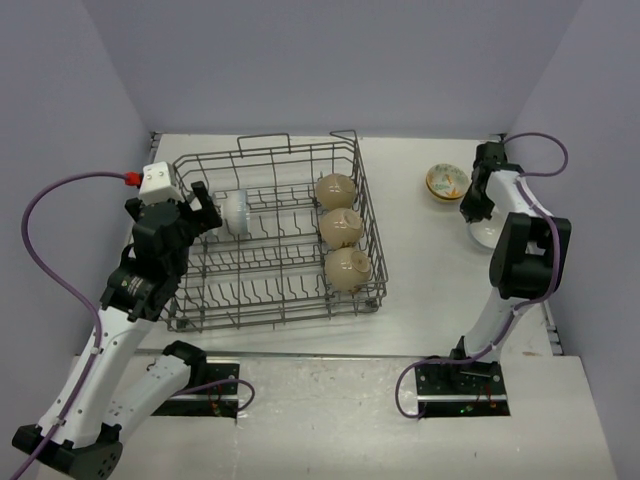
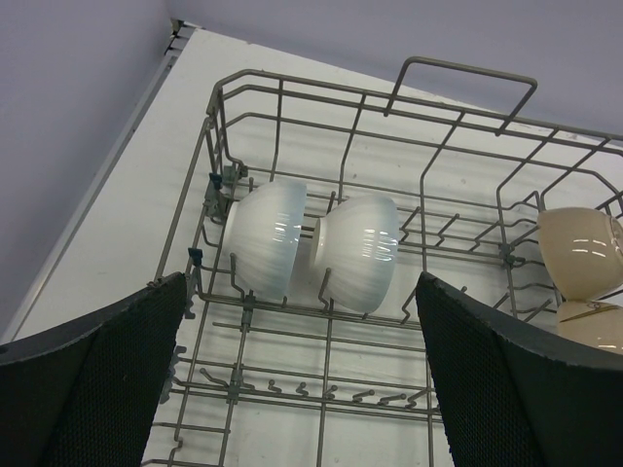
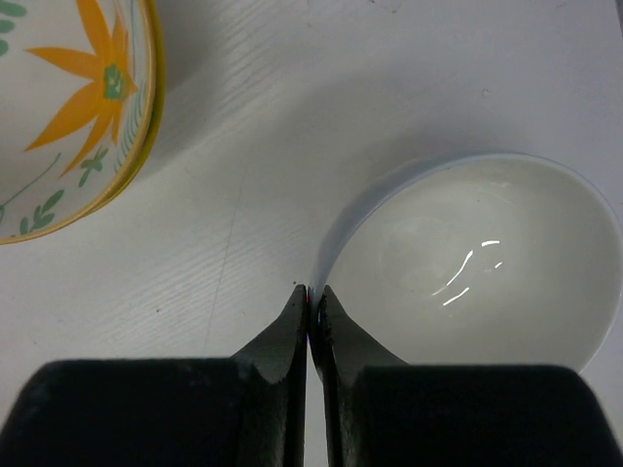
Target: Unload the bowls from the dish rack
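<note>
The grey wire dish rack (image 1: 200,300) stands on the left half of the table. In it, two white bowls (image 2: 268,248) (image 2: 360,251) lie on their sides in the far-left row. Three beige bowls (image 1: 336,188) (image 1: 340,226) (image 1: 348,268) line its right side. My left gripper (image 1: 205,213) hangs open just left of the white bowls (image 1: 237,212), its pads (image 2: 97,389) wide apart and empty. At the right, my right gripper (image 3: 313,292) is shut on the rim of an upright white bowl (image 3: 467,263), beside the yellow painted bowl (image 3: 68,117) (image 1: 444,181).
The rack's looped handle (image 2: 462,78) rises at its far side and upright tines (image 2: 331,394) fill its floor below my left gripper. Purple walls close in the table at the back and both sides. The right arm's elbow (image 1: 528,255) hangs over the table's right edge.
</note>
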Controlling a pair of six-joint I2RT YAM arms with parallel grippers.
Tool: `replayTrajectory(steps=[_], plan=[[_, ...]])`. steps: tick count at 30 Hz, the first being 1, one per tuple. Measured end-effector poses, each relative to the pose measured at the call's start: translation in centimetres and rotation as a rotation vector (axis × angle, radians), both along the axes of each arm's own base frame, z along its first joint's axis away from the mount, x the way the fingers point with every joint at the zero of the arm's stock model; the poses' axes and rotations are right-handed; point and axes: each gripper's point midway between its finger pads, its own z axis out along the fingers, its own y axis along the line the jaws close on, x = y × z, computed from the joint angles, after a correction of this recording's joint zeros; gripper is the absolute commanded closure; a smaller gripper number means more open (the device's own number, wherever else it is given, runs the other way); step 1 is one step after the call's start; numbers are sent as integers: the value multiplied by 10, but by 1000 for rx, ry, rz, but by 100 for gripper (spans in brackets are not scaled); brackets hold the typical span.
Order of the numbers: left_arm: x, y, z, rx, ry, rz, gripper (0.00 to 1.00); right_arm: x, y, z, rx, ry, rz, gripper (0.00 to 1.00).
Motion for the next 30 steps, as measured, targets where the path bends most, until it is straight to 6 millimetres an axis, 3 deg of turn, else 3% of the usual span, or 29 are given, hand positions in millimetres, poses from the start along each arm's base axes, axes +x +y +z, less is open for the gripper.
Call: replayTrajectory(steps=[5,6,8,9,13,16,19,22,23,25,28,30], plan=[[0,0,0,0,-1,0,0,-7,-1,-9,-7,30,-6,85],[0,0,0,0,-1,0,0,-8,-2,-10,-10,35,-7,76],[0,0,0,0,-1,0,0,-8,-2,-12,-15,38,-10,67],[0,0,0,0,-1,0,0,-8,-2,-12,-18,39,-11,57],[0,0,0,1,-1,2,0,-9,-1,-7,-38,39,-7,50],[0,1,0,2,0,4,0,-9,9,9,-52,12,11,42],[1,1,-2,5,7,8,0,-9,32,48,-82,-63,59,36],[4,0,-7,14,26,12,0,1,71,113,-103,-222,134,30],[6,1,-9,18,34,16,0,3,86,138,-105,-286,164,19],[7,2,-13,27,48,27,0,2,122,193,-90,-444,235,16],[7,5,-14,36,55,45,0,-18,185,266,14,-675,378,10],[6,7,-15,39,58,54,0,-36,223,301,129,-795,477,8]])
